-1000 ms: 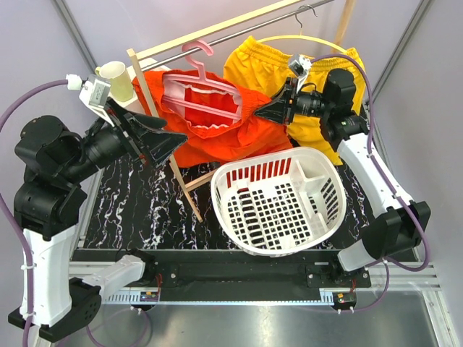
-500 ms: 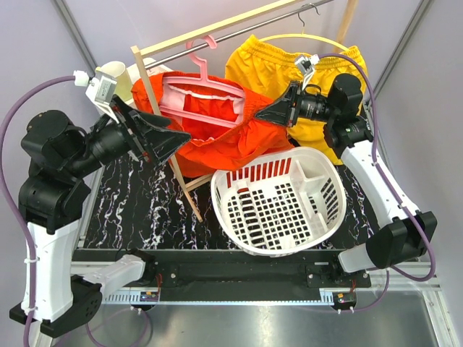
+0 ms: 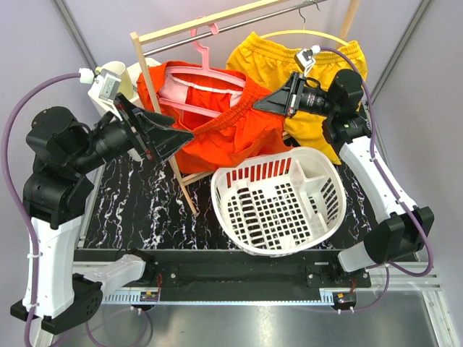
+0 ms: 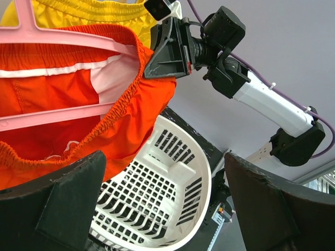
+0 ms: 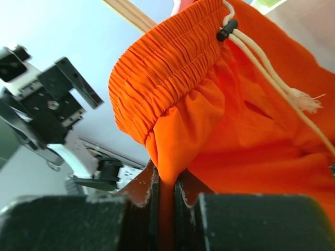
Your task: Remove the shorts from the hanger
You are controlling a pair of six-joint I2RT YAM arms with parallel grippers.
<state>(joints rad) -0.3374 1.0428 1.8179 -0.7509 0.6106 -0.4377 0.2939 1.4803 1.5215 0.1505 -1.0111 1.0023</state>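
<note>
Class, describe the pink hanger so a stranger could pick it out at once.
Find the metal rail across the back of the table. The pink hanger hangs from its left part, inside the orange shorts. The neighbouring hanger, carrying yellow shorts, is pale yellow, not pink.

This is a robotics lab test cell. Plain pale lilac wall panels [image 3: 29,50] set between grey metal struts [image 3: 76,36] box in a small black marble-patterned tabletop [image 3: 137,210]. Two black-and-white robot arms [image 3: 51,217] trailing purple cables [image 3: 47,79] are bolted to a silver aluminium rail [image 3: 239,296]. A white plastic laundry basket [image 3: 318,155] and a light wooden clothes rack [image 3: 210,20] stand on the tabletop.
</note>
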